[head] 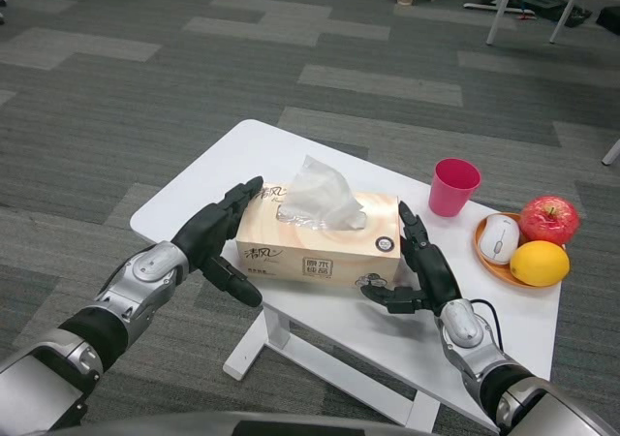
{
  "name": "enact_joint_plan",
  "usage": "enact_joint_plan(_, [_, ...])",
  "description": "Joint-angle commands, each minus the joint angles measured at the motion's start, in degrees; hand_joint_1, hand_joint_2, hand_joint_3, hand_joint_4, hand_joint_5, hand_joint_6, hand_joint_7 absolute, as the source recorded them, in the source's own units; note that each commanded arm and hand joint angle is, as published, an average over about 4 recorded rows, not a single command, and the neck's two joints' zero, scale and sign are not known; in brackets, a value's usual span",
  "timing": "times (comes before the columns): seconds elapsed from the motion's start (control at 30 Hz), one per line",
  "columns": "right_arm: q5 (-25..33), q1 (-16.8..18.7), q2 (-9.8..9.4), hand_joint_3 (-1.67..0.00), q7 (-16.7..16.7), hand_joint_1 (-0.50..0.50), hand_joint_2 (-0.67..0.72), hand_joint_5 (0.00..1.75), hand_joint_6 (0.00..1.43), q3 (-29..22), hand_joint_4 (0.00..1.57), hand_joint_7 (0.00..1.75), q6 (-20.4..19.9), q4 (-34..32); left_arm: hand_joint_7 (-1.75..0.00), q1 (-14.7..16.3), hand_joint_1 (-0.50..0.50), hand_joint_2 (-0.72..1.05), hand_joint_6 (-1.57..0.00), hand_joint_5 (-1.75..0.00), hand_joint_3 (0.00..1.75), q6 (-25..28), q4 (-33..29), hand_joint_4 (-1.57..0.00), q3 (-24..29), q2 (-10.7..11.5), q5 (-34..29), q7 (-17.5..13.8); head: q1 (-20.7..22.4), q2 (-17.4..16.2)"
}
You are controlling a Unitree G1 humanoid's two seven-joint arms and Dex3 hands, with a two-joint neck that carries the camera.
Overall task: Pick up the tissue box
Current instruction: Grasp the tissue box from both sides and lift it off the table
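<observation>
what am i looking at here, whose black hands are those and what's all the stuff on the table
This is a humanoid robot's own view, from a camera in its head looking down at a white table. The silver arms ending in black hands are its own. Its left hand and right hand flank a tissue box, close against its ends; it still sits on the table. Further right stand a pink cup and an orange plate with a computer mouse, an apple and a lemon.

We see a tan tissue box [320,237] with brown lettering and a white tissue on a white surface [252,155], a pink cup [453,186], a red apple [549,219], a yellow lemon [539,263], a white mouse [499,238] on an orange plate [484,262], and grey striped carpet [145,87].
</observation>
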Motion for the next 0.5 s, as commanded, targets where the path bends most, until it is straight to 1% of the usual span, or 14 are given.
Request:
enact_joint_plan(0.03, [-0.1, -0.1, 0.70, -0.52, 0.5, 0.08, -0.46, 0.24, 0.03, 0.9, 0.34, 0.07, 0.4, 0.1, 0.00, -1.0, 0.50, 0.03, 0.00, -0.08, 0.00, -1.2, 0.3, 0.00, -0.7, -1.1, -0.1, 0.4, 0.0, 0.0])
enact_joint_plan(0.1, [-0.1, 0.0, 0.72, -0.52, 0.5, 0.08, -0.46, 0.29, 0.04, 1.0, 0.36, 0.09, 0.3, 0.0, 0.00, -1.2, 0.50, 0.18, 0.00, -0.05, 0.00, -1.3, 0.6, 0.00, -1.2, -1.2, -1.1, 1.1, 0.0, 0.0])
enact_joint_plan(0.2, [-0.1, 0.1, 0.72, -0.48, 0.5, 0.08, -0.48, 0.29, 0.06, 1.1, 0.39, 0.14, 0.3, -0.1, 0.00, -1.4, 0.50, 0.25, 0.00, -0.05, 0.00, -1.4, 1.0, 0.00, -2.3, -1.3, -3.2, 1.5, 0.1, 0.0])
enact_joint_plan(0.27, [-0.1, 0.1, 0.72, -0.48, 0.5, 0.08, -0.48, 0.32, 0.06, 1.3, 0.41, 0.14, 0.3, -0.2, 0.00, -1.4, 0.50, 0.25, 0.00, -0.10, 0.00, -1.4, 1.0, 0.00, -3.0, -1.3, -4.2, 1.5, 0.1, 0.0])
enact_joint_plan(0.37, [-0.1, 0.2, 0.72, -0.52, 0.5, 0.08, -0.48, 0.39, 0.06, 1.4, 0.43, 0.14, 0.3, -0.3, 0.00, -1.4, 0.50, 0.25, 0.00, -0.10, 0.00, -1.4, 1.1, 0.00, -4.4, -1.3, -7.1, 1.4, 0.2, 0.0])
enact_joint_plan(0.4, [-0.1, 0.2, 0.70, -0.54, 0.5, 0.08, -0.46, 0.39, 0.06, 1.4, 0.43, 0.14, 0.2, -0.4, 0.00, -1.4, 0.50, 0.25, 0.00, -0.10, 0.00, -1.4, 1.2, 0.00, -4.7, -1.3, -7.6, 1.4, 0.2, 0.1])
enact_joint_plan(0.5, [-0.1, 0.3, 0.63, -0.50, 0.5, 0.08, -0.46, 0.39, 0.06, 1.4, 0.43, 0.14, 0.2, -0.5, 0.00, -1.6, 0.50, 0.25, 0.00, -0.10, 0.00, -1.4, 1.3, 0.00, -5.2, -1.3, -7.8, 1.4, 0.2, 0.1])
